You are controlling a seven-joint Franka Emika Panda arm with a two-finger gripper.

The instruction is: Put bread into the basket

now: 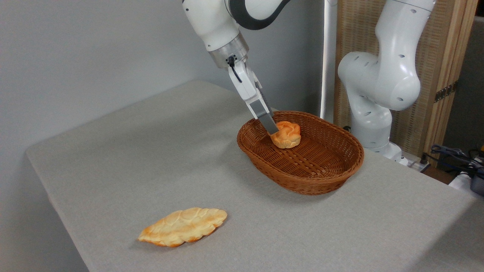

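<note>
One bread [287, 135] in basket [302, 181], tool [275, 132] touching it

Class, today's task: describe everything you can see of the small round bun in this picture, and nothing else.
The bun is small, round and golden-orange, with a knotted, segmented top and a paler base. It looks like glossy baked bread, whole and undamaged. It sits upright inside the woven brown basket, towards the far left end. A grey finger of the gripper touches its left side; whether the gripper grips it cannot be told.
</note>
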